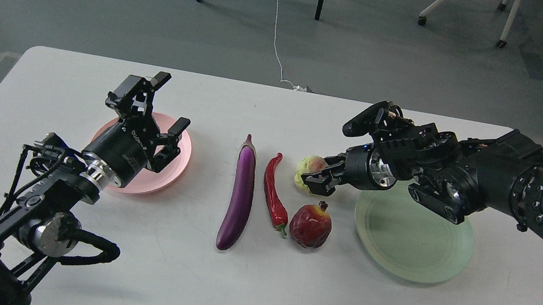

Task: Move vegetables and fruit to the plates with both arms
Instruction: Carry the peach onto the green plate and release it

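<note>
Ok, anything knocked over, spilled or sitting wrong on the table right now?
Nothing stands out. The eggplant, chili and red fruit lie neatly between the two bare plates, and the right gripper is at the yellow-green fruit.

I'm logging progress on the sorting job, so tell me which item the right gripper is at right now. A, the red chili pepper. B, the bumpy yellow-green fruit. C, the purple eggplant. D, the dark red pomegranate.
B: the right gripper has its fingers at the yellow-green fruit, while the eggplant, chili pepper and pomegranate lie untouched on the table.
</note>
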Controlling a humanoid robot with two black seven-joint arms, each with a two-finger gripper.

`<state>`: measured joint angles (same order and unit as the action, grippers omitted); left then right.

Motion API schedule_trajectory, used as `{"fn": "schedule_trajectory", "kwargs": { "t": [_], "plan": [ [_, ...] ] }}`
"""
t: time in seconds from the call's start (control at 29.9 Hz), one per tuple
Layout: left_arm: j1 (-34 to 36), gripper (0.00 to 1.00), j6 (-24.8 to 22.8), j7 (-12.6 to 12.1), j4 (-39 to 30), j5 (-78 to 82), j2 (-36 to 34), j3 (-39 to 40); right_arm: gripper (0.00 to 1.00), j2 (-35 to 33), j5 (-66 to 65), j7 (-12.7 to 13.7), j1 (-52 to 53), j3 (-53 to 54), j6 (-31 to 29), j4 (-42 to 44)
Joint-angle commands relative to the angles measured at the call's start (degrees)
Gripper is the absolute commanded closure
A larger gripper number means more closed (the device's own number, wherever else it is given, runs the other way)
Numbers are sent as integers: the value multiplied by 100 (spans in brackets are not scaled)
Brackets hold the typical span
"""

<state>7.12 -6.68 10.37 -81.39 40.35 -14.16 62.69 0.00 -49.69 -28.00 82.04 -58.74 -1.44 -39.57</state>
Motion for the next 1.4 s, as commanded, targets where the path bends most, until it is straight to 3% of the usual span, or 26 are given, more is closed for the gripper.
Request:
{"fn": "schedule_trajectory", "kwargs": {
  "t": [0.0,0.27,0.5,0.63,0.8,0.9,1.0,1.24,1.37],
  "plan": [
    [0,1,0,0,0,0,0,-2,51,-218,30,0,381,73,12,-234],
    [-8,1,0,0,0,0,36,-11,50,-2089,-531,0,1551,29,-5,-1561],
    [-8,1,-9,0,0,8,80,-63,48,-3436,-1437,0,1351,3,3,-2152],
    [-8,1,-9,0,0,26,132,-81,47,-3498,-1456,0,833,64,65,-2056],
    [-8,1,-9,0,-17,26,124,-81,37,-3297,-1438,0,288,187,249,-1556],
    [-8,1,-17,0,-35,26,124,-81,25,-3086,-1429,0,32,327,276,-1300],
    [-8,1,-26,0,-35,26,124,-81,6,-3041,-1394,0,14,416,276,-1317],
    [-8,1,-35,0,-44,26,115,-72,3,-3085,-1324,0,364,424,258,-1483],
    [-8,1,-35,0,-44,26,106,-72,3,-3059,-1114,0,1172,582,215,-2211]
  ]
}}
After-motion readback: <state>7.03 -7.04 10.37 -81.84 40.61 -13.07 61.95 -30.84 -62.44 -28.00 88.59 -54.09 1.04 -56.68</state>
